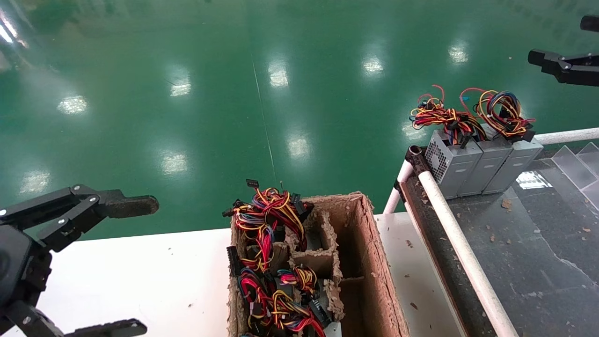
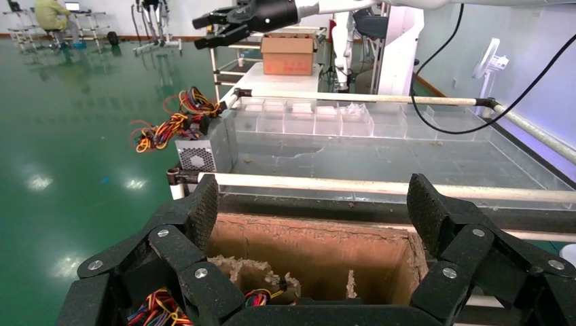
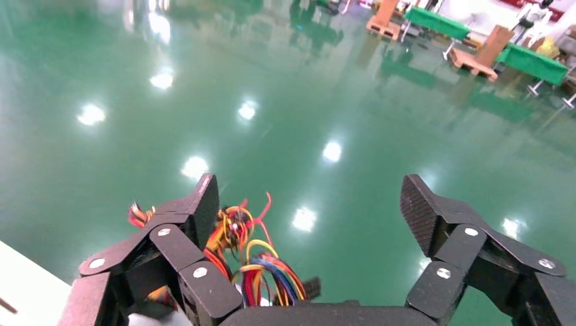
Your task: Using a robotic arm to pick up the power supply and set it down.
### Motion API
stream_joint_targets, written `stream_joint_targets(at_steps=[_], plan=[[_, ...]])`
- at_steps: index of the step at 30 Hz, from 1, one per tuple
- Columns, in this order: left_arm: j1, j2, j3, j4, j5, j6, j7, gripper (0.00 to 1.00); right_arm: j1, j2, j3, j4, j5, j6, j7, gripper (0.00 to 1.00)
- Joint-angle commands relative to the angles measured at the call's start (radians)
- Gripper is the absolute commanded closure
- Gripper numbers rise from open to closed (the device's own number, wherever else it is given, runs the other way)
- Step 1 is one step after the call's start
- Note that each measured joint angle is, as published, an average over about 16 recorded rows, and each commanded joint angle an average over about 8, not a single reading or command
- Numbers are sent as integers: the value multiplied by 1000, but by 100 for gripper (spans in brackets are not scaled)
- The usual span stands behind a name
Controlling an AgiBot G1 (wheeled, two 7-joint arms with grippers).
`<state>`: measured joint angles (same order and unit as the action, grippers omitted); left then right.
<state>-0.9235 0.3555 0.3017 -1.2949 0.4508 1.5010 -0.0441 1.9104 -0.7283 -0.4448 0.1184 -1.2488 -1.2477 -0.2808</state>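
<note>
**Supervisor:** Where are your tools right now?

**Operator:** My right tool (image 1: pixel 538 42) is up in the air, above and a little beyond the three grey power supplies (image 1: pixel 484 161). Its fingers (image 3: pixel 200 204) are spread wide and it has hold of nothing. Below it in the right wrist view I see wire bundles, the green floor (image 3: pixel 285 88) and a corner of a white table.

**Supervisor:** And the left?

**Operator:** My left tool (image 1: pixel 131 264) hangs over the white desk (image 1: pixel 140 276), just beside the cardboard box (image 1: pixel 374 276). It is also fully open and empty.

**Supervisor:** Where do the power supplies sit?

**Operator:** The three stand upright side by side, touching, at the far corner of the dark tray (image 1: pixel 538 252) edged by a white pipe rail (image 1: pixel 461 248), almost under my right tool. Their red, yellow and black wires (image 1: pixel 468 114) stick up from the tops. The nearest one shows a perforated grille (image 2: pixel 196 158) on its side.

**Supervisor:** And the box?

**Operator:** It lies between my two tools, closer to the left one. The compartments nearest my left tool are full of tangled wires (image 1: pixel 269 262), and I cannot make out the units beneath them. The long compartment on the side away from it shows only bare cardboard.
</note>
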Motion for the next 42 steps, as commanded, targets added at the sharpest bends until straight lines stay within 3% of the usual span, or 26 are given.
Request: stream_joint_targets(at_steps=[1,42], plan=[[0,0,0,0,0,0,0,0,-16,4,6,23,15,-9,10,0],[-2,-1,4,1,-1,0,2,0,-627,88,125,874,390,-187,352,0]])
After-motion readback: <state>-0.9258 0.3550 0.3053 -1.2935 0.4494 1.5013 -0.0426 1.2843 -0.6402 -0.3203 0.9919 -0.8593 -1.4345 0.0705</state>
